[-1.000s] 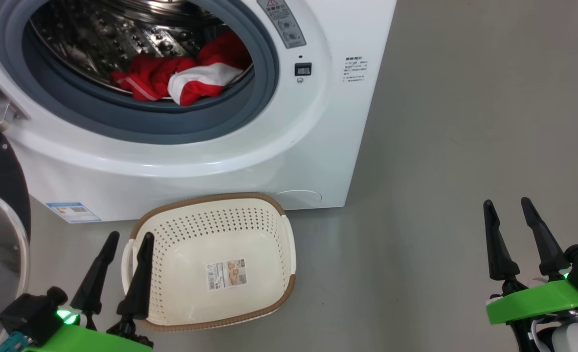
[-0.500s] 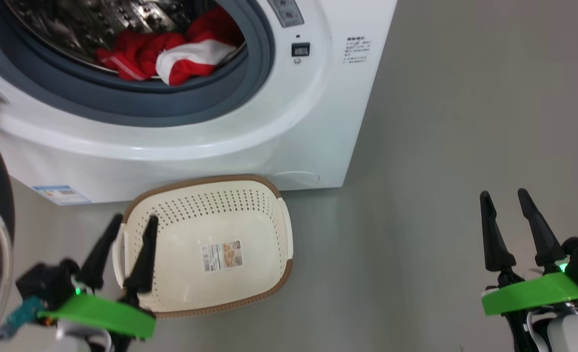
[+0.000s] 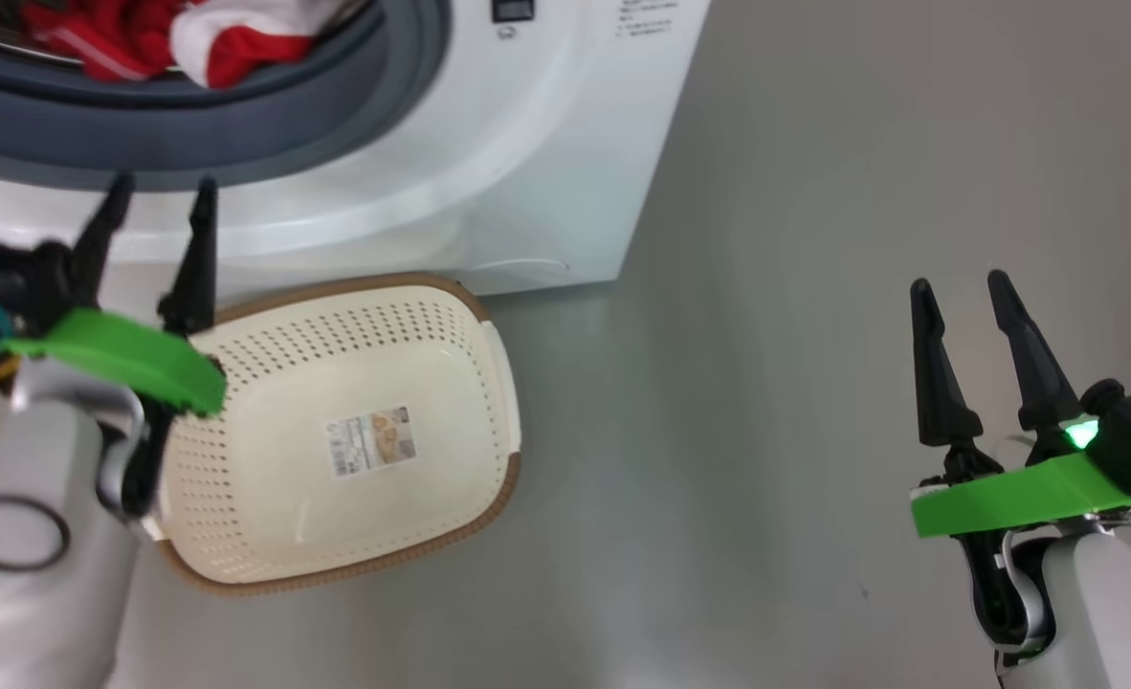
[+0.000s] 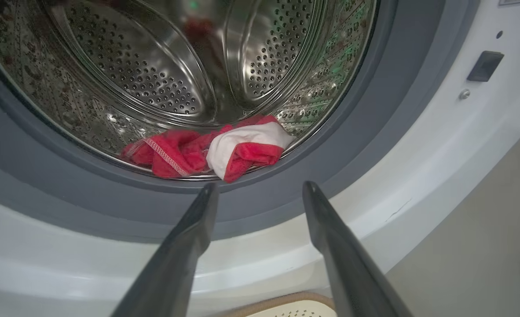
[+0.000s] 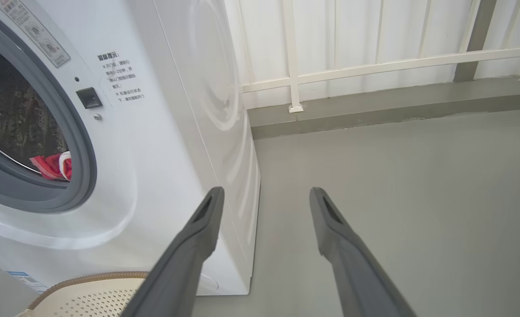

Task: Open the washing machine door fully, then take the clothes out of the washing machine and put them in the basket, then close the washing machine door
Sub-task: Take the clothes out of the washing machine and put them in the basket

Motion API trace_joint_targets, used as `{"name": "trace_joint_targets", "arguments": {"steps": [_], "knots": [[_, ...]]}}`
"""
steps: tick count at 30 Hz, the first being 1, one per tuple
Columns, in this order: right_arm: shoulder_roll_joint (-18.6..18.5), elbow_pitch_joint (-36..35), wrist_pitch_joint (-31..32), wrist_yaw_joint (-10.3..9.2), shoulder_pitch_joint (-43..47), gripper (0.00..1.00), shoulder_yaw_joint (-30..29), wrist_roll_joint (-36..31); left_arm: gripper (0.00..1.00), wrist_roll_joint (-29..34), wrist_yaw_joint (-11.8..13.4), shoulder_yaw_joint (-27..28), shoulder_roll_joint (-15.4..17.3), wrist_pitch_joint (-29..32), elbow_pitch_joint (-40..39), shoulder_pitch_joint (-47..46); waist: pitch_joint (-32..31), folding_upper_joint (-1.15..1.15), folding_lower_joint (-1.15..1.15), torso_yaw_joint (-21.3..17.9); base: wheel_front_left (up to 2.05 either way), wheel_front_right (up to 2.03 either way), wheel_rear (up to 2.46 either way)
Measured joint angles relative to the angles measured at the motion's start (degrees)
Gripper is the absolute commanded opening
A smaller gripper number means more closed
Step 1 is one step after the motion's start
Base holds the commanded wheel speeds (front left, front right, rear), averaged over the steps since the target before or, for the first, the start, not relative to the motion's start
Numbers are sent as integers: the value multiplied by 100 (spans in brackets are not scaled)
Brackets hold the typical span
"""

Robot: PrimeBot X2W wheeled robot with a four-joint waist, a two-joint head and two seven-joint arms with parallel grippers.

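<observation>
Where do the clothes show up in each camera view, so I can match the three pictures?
Head view: the clothes sit at the top left edge, inside the opening.
Left wrist view: clothes at centre, low in the steel drum.
Right wrist view: clothes at the left edge, mid-height, behind the grey rubber ring.
Shared landmark: the black latch slot on the washing machine front, right of the opening.
</observation>
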Motion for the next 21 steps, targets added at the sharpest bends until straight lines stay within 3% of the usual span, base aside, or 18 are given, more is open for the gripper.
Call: {"name": "trace_joint_targets", "arguments": {"steps": [8, 21], "knots": [[4, -65, 0, 0, -285, 100, 144, 244, 100, 356, 0, -24, 177, 0, 979, -1479, 497, 0, 0, -345, 0, 0, 0], [10, -248, -1, 0, -425, 100, 278, 422, 100, 664, 0, -361, 634, 0, 2624, -3046, 1047, 0, 0, -928, 0, 0, 0]]}}
